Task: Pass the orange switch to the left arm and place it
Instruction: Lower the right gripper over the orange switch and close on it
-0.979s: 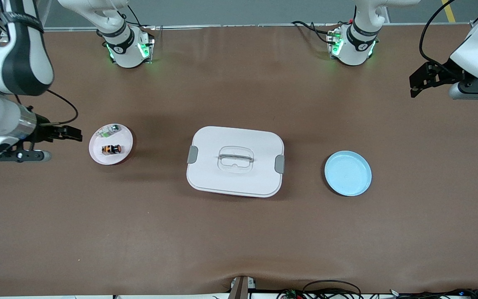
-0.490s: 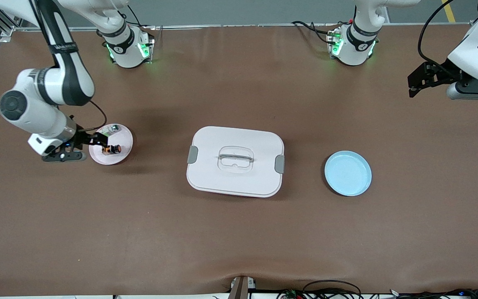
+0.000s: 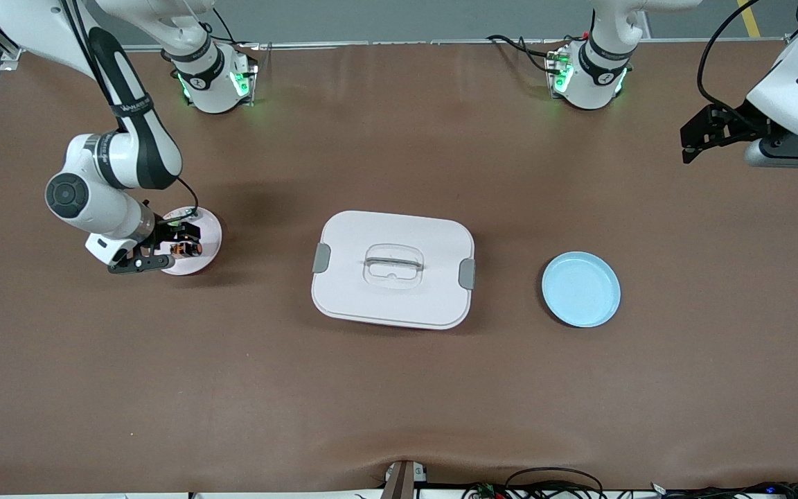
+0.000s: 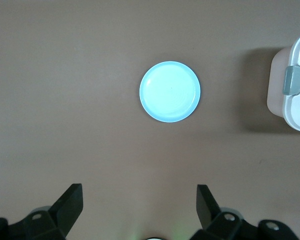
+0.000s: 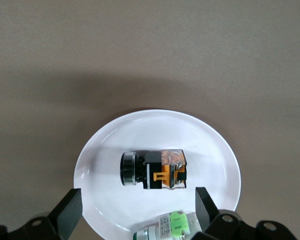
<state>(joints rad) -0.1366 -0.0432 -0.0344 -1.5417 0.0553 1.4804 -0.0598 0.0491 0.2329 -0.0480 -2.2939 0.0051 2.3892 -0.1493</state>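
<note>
The orange switch (image 3: 185,248) lies on its side on a small white plate (image 3: 210,231) toward the right arm's end of the table. My right gripper (image 3: 176,244) is open and hovers low over this plate. In the right wrist view the switch (image 5: 152,170) lies on the plate (image 5: 102,160) just ahead of my open right gripper (image 5: 137,209). The white box (image 3: 393,269) stands at the table's middle. My left gripper (image 3: 700,138) is open, empty and held high at the left arm's end of the table. It is also open in the left wrist view (image 4: 139,202).
A green-and-white component (image 5: 172,226) lies on the same plate beside the switch. An empty light-blue plate (image 3: 580,289) sits between the box and the left arm's end. It also shows in the left wrist view (image 4: 170,91), with the box's edge (image 4: 295,90).
My right arm has swung in from the table's end and brought its open gripper down over the white plate and the switch. The left arm has barely moved.
</note>
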